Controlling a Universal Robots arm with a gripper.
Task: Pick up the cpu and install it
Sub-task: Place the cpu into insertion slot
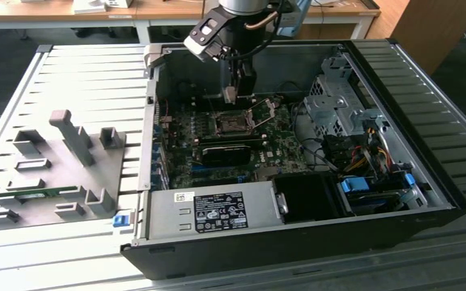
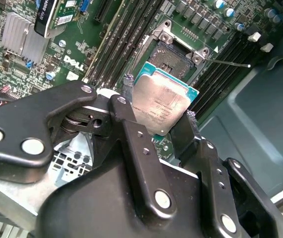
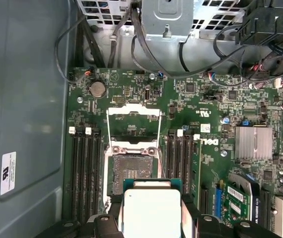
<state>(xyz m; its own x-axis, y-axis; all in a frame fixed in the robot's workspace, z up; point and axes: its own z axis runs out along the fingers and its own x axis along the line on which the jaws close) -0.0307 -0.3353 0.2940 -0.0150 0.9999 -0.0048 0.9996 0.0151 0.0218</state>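
My gripper point(image 1: 231, 97) hangs inside the open computer case point(image 1: 395, 79), shut on the cpu point(image 2: 163, 101). The cpu is a small square chip with a silvery metal top and a green edge. It is pinched at two opposite edges between the black fingers point(image 2: 131, 134). In the first wrist view the cpu point(image 3: 151, 210) hovers just short of the socket point(image 3: 131, 171), not touching it. The socket has a dark centre and its metal load plate point(image 3: 134, 111) is swung up and open. In the exterior view the socket point(image 1: 235, 124) lies on the motherboard, below the gripper.
Memory slots point(image 3: 84, 168) flank the socket on both sides. A finned heatsink point(image 3: 253, 143) sits further along the board. The power supply point(image 1: 209, 212), drive cage point(image 1: 334, 106) and cable bundle crowd the case. A grey fixture plate point(image 1: 55, 170) holding a green memory stick point(image 1: 43, 194) lies outside.
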